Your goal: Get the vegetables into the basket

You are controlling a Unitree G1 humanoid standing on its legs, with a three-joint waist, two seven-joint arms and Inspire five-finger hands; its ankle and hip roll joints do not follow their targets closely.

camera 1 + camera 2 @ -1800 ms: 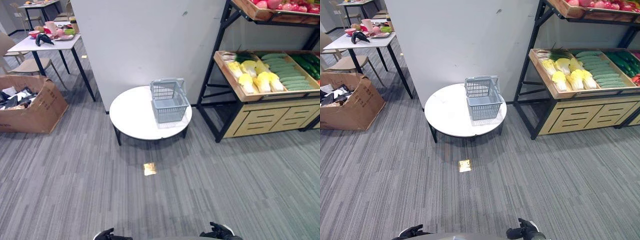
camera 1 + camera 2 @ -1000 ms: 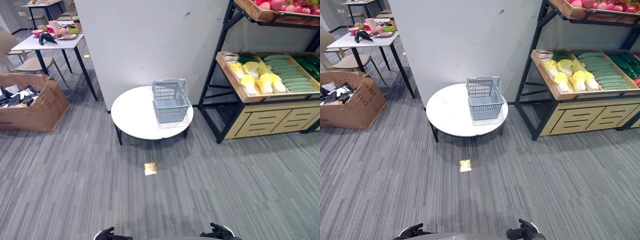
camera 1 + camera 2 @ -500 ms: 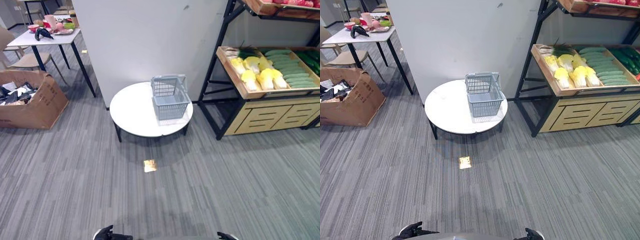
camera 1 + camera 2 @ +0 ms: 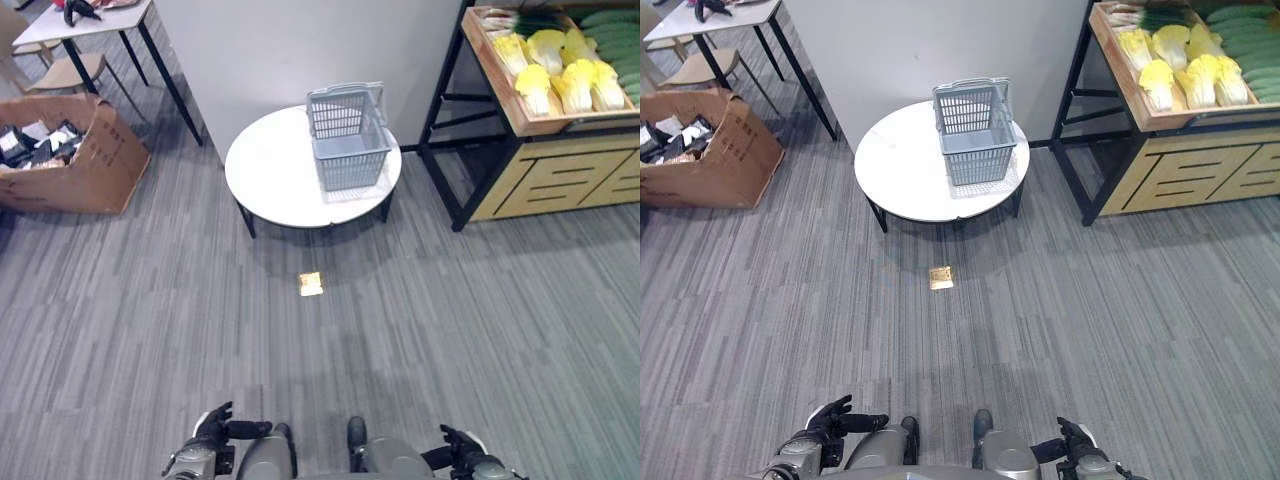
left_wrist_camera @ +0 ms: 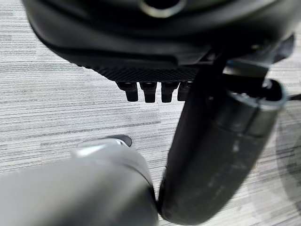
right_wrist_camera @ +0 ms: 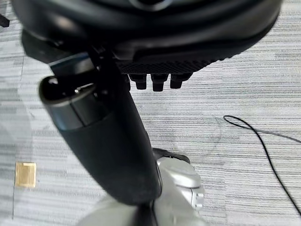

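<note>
A grey plastic basket point(image 4: 348, 135) with its handle folded back stands on a round white table point(image 4: 280, 175), towards the table's right side. It looks to have nothing in it. Yellow-white cabbages point(image 4: 552, 62) and green cucumbers point(image 4: 618, 22) lie in a wooden tray on the black shelf point(image 4: 450, 150) at the far right. My left hand point(image 4: 215, 432) hangs low at my side, far from the table, open and holding nothing, its thumb point(image 5: 221, 150) standing out. My right hand point(image 4: 462, 448) hangs likewise, open, with its fingers point(image 6: 160, 81) over bare carpet.
A grey wall panel point(image 4: 300, 45) rises behind the round table. A cardboard box point(image 4: 70, 155) of odds and ends sits at the far left, with a white table point(image 4: 95, 15) and a chair point(image 4: 62, 72) behind it. A brass floor plate point(image 4: 311, 285) lies on the carpet before the round table.
The camera has tipped downward, so the table, basket and shelf sit higher in the picture. Both hands now show more fully at the bottom. No object has moved.
</note>
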